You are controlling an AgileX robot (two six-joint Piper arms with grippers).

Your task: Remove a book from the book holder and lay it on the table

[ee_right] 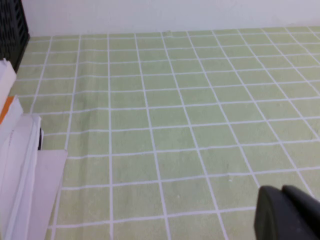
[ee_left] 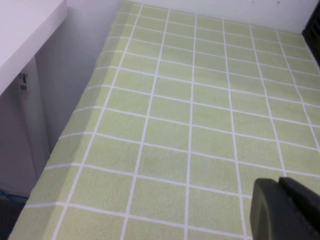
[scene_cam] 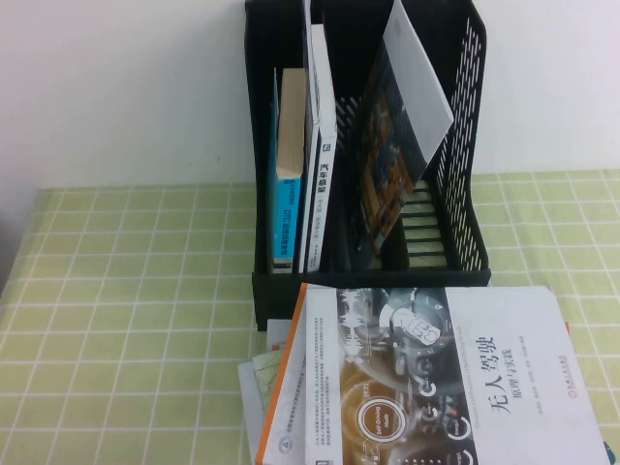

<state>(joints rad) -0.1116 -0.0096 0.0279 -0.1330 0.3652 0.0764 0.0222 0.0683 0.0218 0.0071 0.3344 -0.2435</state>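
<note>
A black mesh book holder [scene_cam: 463,184] stands upright at the back of the table. In it are a blue book [scene_cam: 287,194], a white-spined book [scene_cam: 323,165] and a dark-covered book [scene_cam: 386,165] leaning to the right. A large book with a white and grey cover and a white spine [scene_cam: 436,378] lies flat in front of the holder, on top of other books and papers [scene_cam: 254,387]. Neither arm shows in the high view. My left gripper [ee_left: 279,183] is shut and empty over bare tablecloth. My right gripper [ee_right: 281,191] is shut and empty, to the right of the stack [ee_right: 17,160].
A green checked cloth [scene_cam: 116,291] covers the table. A white wall stands behind. The table's left edge [ee_left: 75,120] drops off beside a white shelf [ee_left: 25,25]. A corner of the holder shows in the right wrist view [ee_right: 11,30].
</note>
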